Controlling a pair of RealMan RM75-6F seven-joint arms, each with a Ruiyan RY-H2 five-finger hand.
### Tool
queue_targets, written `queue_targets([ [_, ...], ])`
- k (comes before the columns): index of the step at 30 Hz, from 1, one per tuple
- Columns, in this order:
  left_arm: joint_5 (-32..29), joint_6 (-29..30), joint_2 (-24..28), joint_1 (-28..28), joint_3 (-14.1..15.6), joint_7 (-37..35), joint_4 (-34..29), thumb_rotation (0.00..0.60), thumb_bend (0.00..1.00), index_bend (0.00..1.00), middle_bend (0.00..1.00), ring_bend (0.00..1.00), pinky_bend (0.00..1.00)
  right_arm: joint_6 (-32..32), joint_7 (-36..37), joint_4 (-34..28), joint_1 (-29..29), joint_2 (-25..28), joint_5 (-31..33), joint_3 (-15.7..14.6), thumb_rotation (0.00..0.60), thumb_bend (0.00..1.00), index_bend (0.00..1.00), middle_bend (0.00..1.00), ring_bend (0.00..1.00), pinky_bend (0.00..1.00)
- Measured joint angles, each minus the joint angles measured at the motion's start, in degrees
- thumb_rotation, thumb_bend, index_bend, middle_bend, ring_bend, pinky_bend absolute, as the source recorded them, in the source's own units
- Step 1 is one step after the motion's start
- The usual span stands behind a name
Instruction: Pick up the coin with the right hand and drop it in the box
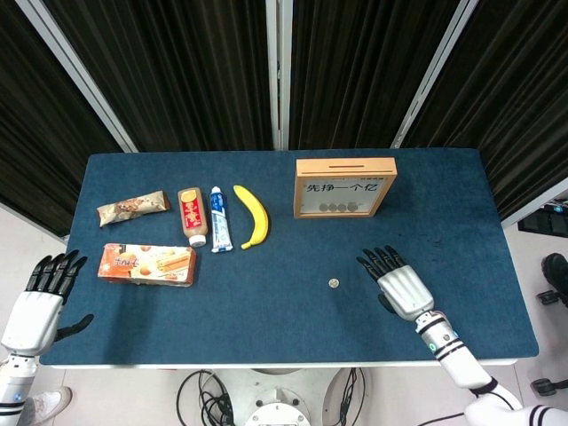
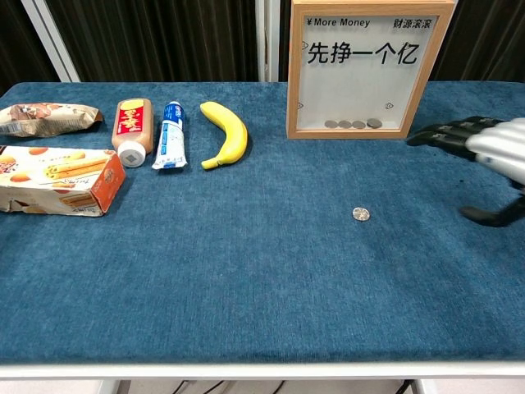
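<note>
A small silver coin [image 1: 333, 283] [image 2: 361, 213] lies flat on the blue table, in front of the wooden box [image 1: 344, 187] [image 2: 367, 68]. The box stands upright with a clear front, Chinese lettering and several coins at its bottom. My right hand [image 1: 397, 282] [image 2: 488, 156] hovers over the table just right of the coin, fingers spread, holding nothing. My left hand [image 1: 40, 297] hangs off the table's left front corner, open and empty.
On the left half lie a snack bag [image 1: 131, 208], a brown bottle [image 1: 192, 216], a toothpaste tube [image 1: 219, 218], a banana [image 1: 253, 215] and an orange biscuit box [image 1: 146, 264]. Dark curtains hang behind the table [image 1: 266, 311].
</note>
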Motion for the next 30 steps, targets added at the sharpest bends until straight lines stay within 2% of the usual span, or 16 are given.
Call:
queue_targets([
  [12, 0.24, -0.22, 0.29, -0.38, -0.01, -0.61, -0.12, 0.6, 0.15, 0.01, 0.0, 0.0, 0.0, -3.77, -0.81, 8.56, 5.11, -10.11, 2.74, 1.09, 0.6, 0.32, 0.23, 0.0, 0.0, 0.0],
  [30, -0.55, -0.33, 0.3, -0.28, -0.03, -2.21, 0.88, 0.6, 0.15, 0.02, 0.0, 0.0, 0.0, -1.67, 4.24, 15.91, 6.63, -15.94, 0.78, -0.88, 0.6, 0.33, 0.33, 0.0, 0.0, 0.0],
])
